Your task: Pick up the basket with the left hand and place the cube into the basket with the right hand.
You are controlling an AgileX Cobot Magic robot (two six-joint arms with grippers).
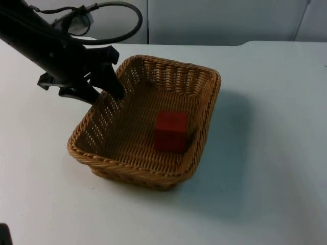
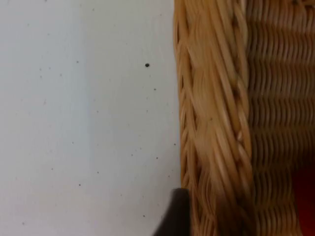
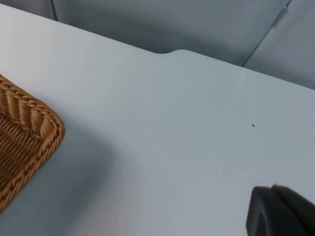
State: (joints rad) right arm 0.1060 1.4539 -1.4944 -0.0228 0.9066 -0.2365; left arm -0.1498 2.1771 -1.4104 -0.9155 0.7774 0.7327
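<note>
A woven wicker basket [image 1: 202, 109] sits in the middle of the top view and throws a broad shadow to its right. Inside it, on the floor near the right wall, stands the red cube [image 1: 170, 131]. My left gripper [image 1: 104, 92] comes in from the upper left and is shut on the basket's left rim, one finger inside and one outside. The left wrist view has that rim [image 2: 216, 123] up close, with a sliver of the cube [image 2: 306, 196] beyond it. My right gripper [image 3: 281, 212] waits off to the basket's right; a basket corner [image 3: 29, 132] is in its view.
The white table [image 1: 271, 184] spreads wide to the right of and in front of the basket. Its far edge meets the grey partition wall [image 1: 219, 20]. A black cable loops above the left arm.
</note>
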